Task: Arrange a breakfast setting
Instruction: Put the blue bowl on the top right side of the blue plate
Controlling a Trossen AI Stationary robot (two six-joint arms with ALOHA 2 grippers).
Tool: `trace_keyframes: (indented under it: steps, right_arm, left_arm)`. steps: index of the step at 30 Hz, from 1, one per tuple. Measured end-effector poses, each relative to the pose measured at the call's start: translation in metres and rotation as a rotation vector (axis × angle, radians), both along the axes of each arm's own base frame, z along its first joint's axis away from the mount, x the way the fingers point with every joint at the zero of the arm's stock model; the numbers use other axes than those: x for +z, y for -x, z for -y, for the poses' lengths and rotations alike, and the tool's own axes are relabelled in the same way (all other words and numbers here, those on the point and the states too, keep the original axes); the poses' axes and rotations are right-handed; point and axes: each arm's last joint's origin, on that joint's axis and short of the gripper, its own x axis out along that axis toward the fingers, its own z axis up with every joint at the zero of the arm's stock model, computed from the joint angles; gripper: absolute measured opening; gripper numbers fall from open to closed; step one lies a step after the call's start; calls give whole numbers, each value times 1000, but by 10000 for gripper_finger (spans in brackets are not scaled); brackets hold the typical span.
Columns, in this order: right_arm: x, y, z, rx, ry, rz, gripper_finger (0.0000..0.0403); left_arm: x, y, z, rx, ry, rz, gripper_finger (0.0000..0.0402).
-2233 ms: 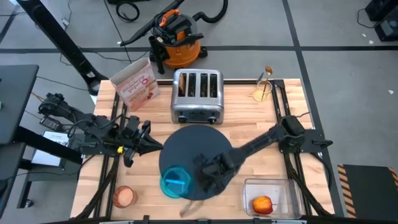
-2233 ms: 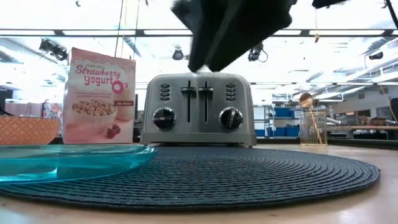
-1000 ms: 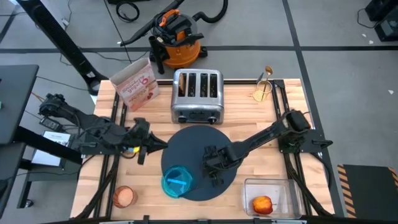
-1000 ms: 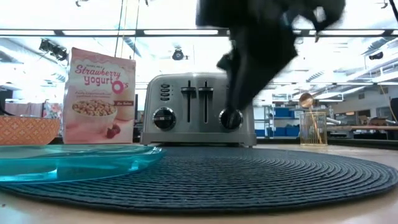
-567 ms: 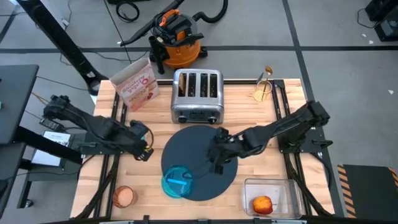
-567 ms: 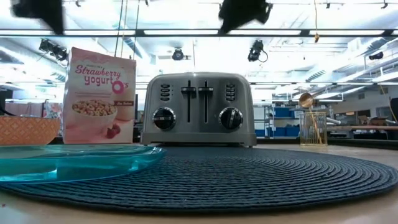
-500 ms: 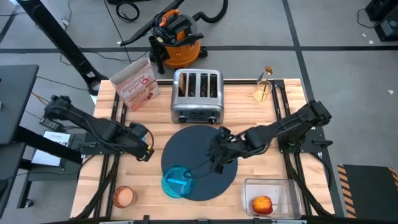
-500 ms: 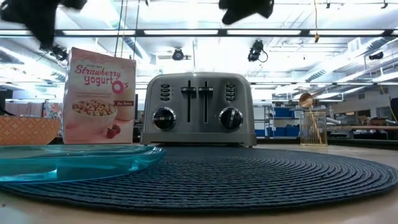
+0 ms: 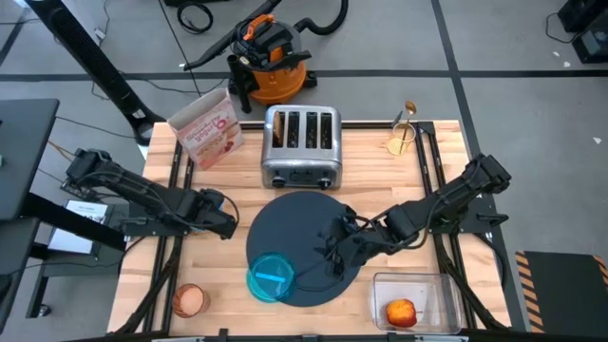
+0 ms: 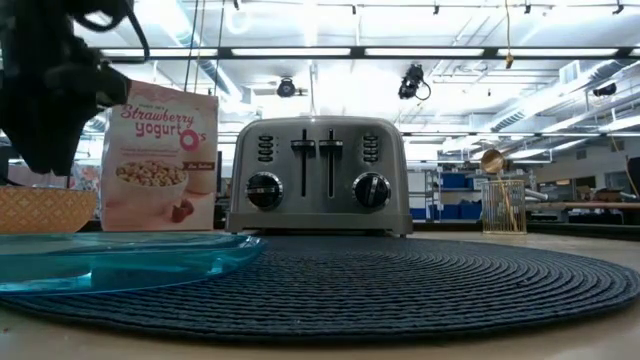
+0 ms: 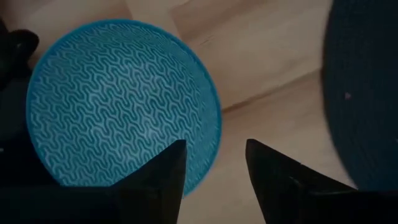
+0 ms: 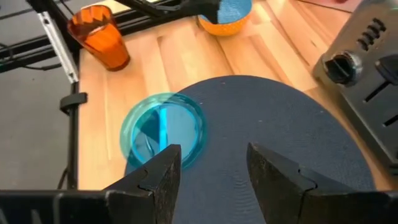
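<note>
The round dark slate-blue mat (image 9: 304,223) lies on the table in front of the toaster. The blue plate (image 9: 271,278) rests on the mat's near left edge, partly over the wood. My right gripper (image 9: 332,255) hangs open and empty above the mat, right of the plate (image 12: 163,132). My left gripper (image 9: 220,217) points down, open, over the small blue bowl (image 11: 118,106), one finger above its rim. The bowl stands on the wood left of the mat. The copper cup (image 9: 190,300) stands near left. The red apple (image 9: 401,312) lies in a clear tub. The gold spoon (image 9: 408,112) stands in a wire holder.
The steel toaster (image 9: 302,147) stands behind the mat, and the pink-and-white cereal box (image 9: 207,128) is at the far left. The clear tub (image 9: 418,285) sits at the near right. Bare wood lies right of the mat.
My right gripper has risen from low over the mat, out of the low view, and has stayed open. My left gripper has tipped to point downward over the bowl and has come down into the low view's left side. The plate has stayed where it was.
</note>
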Motion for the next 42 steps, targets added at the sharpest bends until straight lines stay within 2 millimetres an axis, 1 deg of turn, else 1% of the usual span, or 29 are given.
trace_keyframes:
  steps: [4, 8, 14, 17, 22, 27, 31, 34, 37, 39, 42]
  right_arm:
    - [0, 1, -2, 5, -3, -1, 190]
    - [0, -1, 3, -23, 8, 8, 190]
    - [0, -6, 13, -33, 38, 4, 190]
    - [0, -8, 18, -40, 49, 5, 190]
    - [2, -10, 24, -30, 83, 1, 190]
    - [14, -2, 28, 0, 73, 25, 190]
    - [26, 8, 32, 2, 65, 43, 190]
    - [36, 17, 32, 10, 53, 65, 190]
    - [42, 24, 27, 33, 55, 82, 190]
    - [43, 28, 23, 62, 73, 83, 190]
    - [41, 29, 17, 99, 100, 75, 190]
  left_arm:
    - [-11, -4, -4, -52, -13, -36, 172]
    - [-26, -7, -6, -105, -8, -83, 172]
    - [-34, -10, -5, -152, -25, -130, 166]
    - [-37, -11, -5, -180, -16, -156, 143]
    - [-41, -15, -3, -206, -11, -148, 84]
    - [-41, -16, -2, -222, -8, -135, 25]
    - [-40, -15, 4, -254, 4, -138, 21]
    - [-32, -16, 10, -278, 43, -152, 21]
    - [-8, -24, 18, -363, 46, -136, 21]
    - [13, -32, 25, -483, 39, -102, 21]
    - [43, -46, 38, -760, 9, 19, 21]
